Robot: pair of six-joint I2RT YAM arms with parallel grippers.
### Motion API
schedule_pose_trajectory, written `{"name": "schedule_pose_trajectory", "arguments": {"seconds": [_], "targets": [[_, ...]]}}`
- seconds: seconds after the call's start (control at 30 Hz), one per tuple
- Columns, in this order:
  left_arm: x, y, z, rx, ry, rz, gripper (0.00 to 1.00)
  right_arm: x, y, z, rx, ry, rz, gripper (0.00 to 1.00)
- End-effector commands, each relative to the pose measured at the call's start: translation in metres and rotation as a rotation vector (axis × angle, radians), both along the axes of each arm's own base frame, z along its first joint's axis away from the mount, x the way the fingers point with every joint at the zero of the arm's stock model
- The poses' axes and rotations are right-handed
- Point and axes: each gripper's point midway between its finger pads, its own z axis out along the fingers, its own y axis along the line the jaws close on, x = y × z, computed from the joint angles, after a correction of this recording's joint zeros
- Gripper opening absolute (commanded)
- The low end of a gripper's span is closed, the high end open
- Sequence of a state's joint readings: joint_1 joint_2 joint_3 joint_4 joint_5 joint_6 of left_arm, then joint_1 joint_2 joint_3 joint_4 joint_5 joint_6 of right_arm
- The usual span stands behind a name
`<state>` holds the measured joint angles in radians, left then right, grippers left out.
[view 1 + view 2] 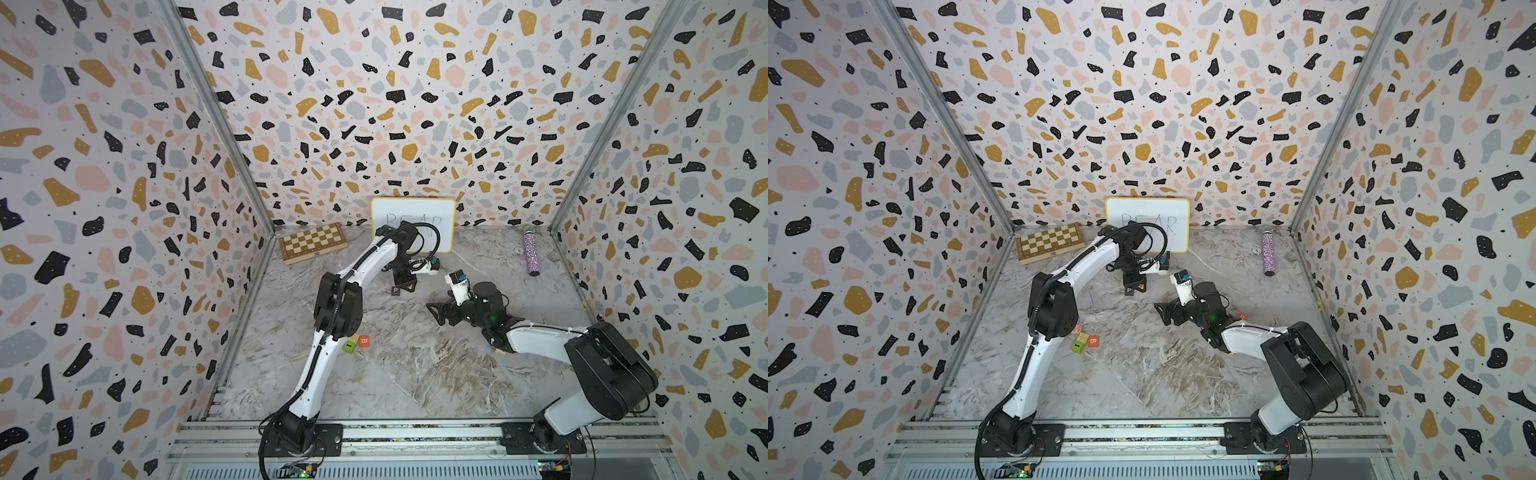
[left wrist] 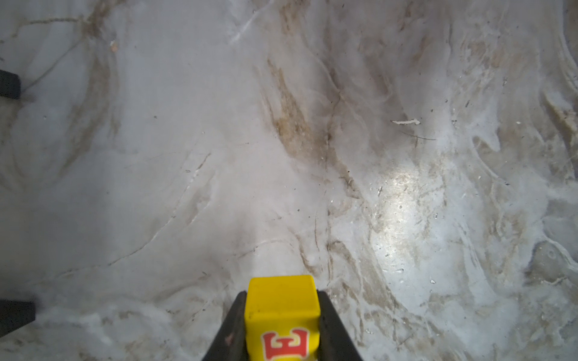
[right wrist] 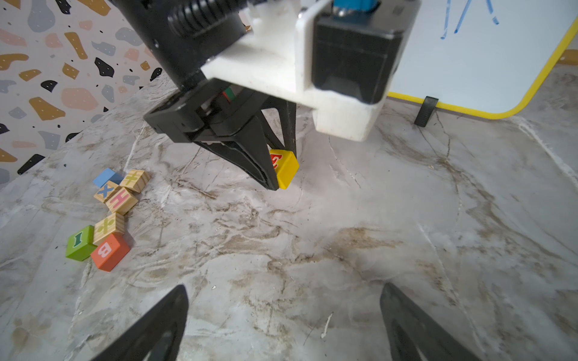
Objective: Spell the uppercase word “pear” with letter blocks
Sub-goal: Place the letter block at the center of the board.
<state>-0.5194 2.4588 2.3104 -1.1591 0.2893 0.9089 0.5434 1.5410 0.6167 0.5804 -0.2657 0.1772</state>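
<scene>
Left pincer (image 2: 281,295) is clamped on the yellow E block (image 2: 281,315), jaws tight against two of its sides, red E facing the wrist camera. The right wrist view shows the same grip (image 3: 281,172), with the E block (image 3: 286,168) low over the desk (image 3: 344,250); whether it touches the surface cannot be told. In a top view the black P block (image 1: 395,290) sits on the desk just beside this pincer, on the side toward the left arm's base.

Right pincer (image 3: 284,287) is spread wide with nothing in it. It is near the left pincer and pointed at it.

Progress, as a judgement: P looks placed, E is in hand and about to go next to it, not let go yet. A and R are not in the row, so roughly half the word is left.

Well away from both pincers, near the left arm's elbow, is the spare pile: green I block (image 3: 79,247), orange-red B block (image 3: 109,251), wood and blue cubes.

Hard to make out:
- A and R are not clearly visible anywhere. An orange-red speck (image 1: 1243,317) beside the right arm is too small to read.
- The P block is hidden behind the left pincer in the right wrist view.
- Whiteboard (image 1: 415,212) writing is faint and partly covered by the left arm.
</scene>
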Motion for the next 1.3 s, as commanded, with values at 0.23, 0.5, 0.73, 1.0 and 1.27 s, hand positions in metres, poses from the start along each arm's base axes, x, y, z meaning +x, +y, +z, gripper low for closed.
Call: {"name": "schedule_pose_trajectory", "arguments": {"seconds": [0.23, 0.5, 0.73, 1.0, 1.27], "targets": [[-0.005, -0.007, 0.003, -0.031, 0.001, -0.064, 0.21, -0.004, -0.003, 0.017, 0.022, -0.061, -0.018, 0.96], [-0.004, -0.008, 0.002, -0.031, -0.007, -0.074, 0.22, -0.004, -0.006, 0.018, 0.029, -0.076, -0.039, 0.96], [-0.005, -0.011, 0.002, -0.049, -0.003, -0.094, 0.23, -0.004, -0.003, 0.014, 0.024, -0.069, -0.031, 0.96], [-0.006, -0.012, -0.006, -0.045, 0.005, -0.113, 0.24, -0.004, -0.002, 0.014, 0.021, -0.068, -0.032, 0.96], [-0.003, -0.008, -0.020, -0.012, 0.000, -0.145, 0.25, -0.006, -0.001, 0.014, 0.023, -0.067, -0.027, 0.96]]}}
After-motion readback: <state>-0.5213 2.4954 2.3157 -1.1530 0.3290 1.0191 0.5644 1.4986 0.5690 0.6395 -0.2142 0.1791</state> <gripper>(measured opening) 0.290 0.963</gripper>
